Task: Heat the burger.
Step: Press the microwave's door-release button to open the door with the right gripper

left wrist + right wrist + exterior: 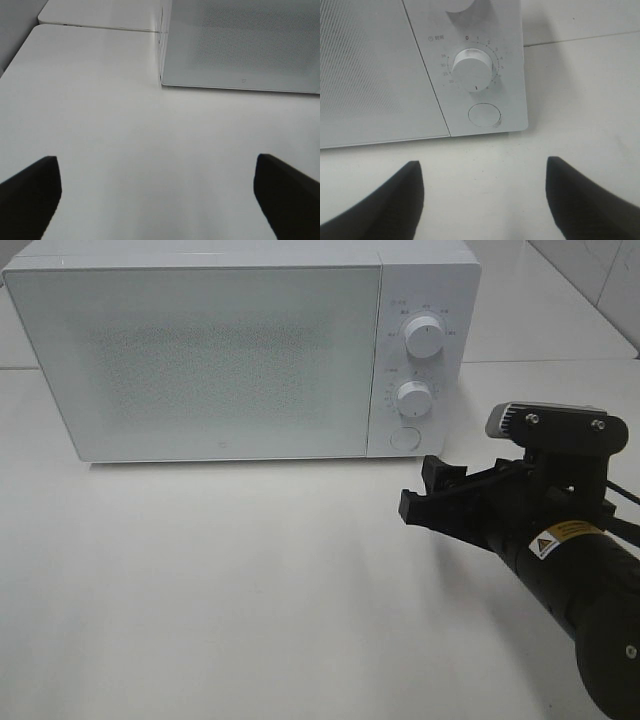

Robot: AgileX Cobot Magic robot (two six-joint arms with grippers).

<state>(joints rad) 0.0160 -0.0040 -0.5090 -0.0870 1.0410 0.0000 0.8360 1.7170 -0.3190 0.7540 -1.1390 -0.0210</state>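
Note:
The burger is out of view. A white microwave (220,360) stands at the back of the white table with its door shut. My right gripper (420,487) is open and empty, low over the table just in front of the microwave's control panel. In the right wrist view its fingers (385,205) spread wide below the timer knob (472,70) and the round door button (484,114). My left gripper (156,159) is open and empty over bare table, facing the microwave's left front corner (162,82). It does not show in the exterior high view.
The panel carries an upper knob (424,338), a lower knob (412,397) and a round button (404,438). The white table (250,580) stretches in front of the microwave. A table seam (100,27) runs behind its left side.

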